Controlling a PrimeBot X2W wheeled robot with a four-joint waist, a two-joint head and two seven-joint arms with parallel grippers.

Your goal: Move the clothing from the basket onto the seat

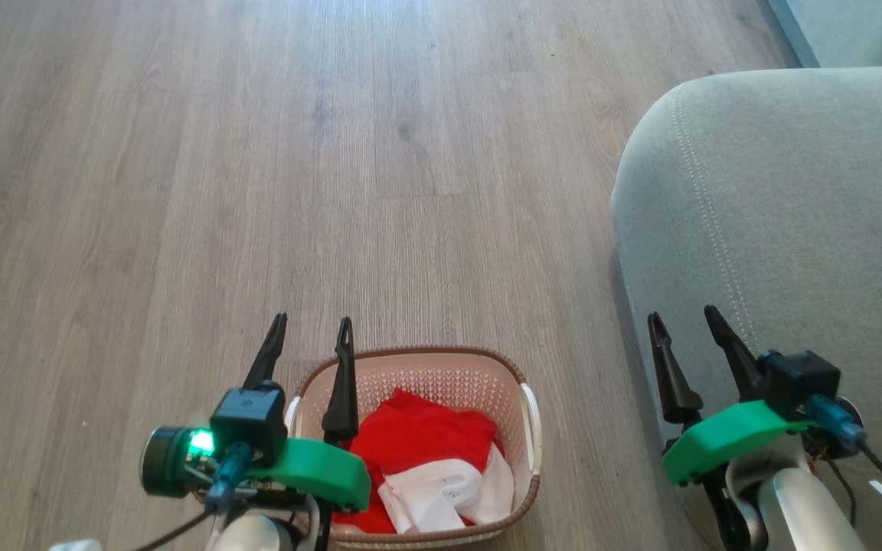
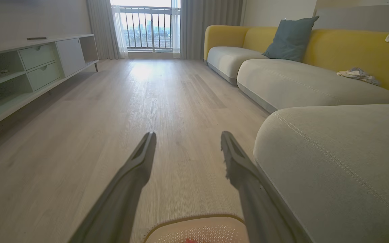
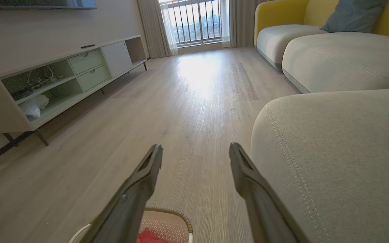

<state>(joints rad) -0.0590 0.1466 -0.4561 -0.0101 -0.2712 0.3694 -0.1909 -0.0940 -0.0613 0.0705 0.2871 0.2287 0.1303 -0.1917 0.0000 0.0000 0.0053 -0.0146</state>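
- We see our left gripper [image 1: 313, 318] spread wide and empty.
- The basket [image 1: 441, 353] sits on the floor [image 1: 334, 153] just below and right of it. The red-and-white clothing [image 1: 418, 440] lies heaped inside.
- Our right gripper [image 1: 680, 312] is wide too and holds nothing.
- The seat [image 1: 793, 214] lies beneath it and to its right.
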